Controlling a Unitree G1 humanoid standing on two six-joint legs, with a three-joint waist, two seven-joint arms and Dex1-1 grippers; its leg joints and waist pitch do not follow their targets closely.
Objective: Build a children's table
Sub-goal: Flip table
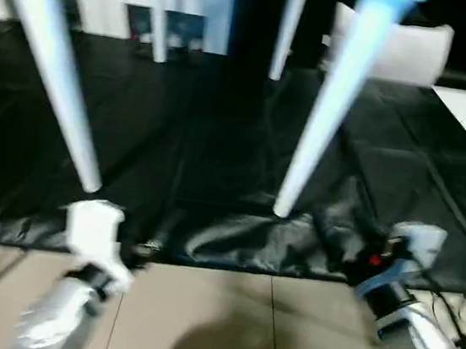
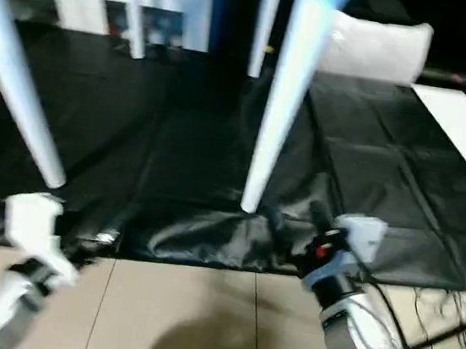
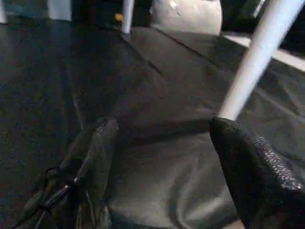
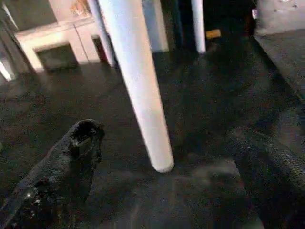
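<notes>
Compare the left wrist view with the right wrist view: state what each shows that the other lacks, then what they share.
Left wrist view alone: the open left gripper.
Right wrist view alone: the white cabinet with glass doors, and the open right gripper.
Both: the grey cushion beyond the black mat, and white table legs standing on the mat, none held.

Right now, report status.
Left gripper open, right gripper open, both empty. White plastic children's table legs standing on black floor sheet. Nothing blocking.
</notes>
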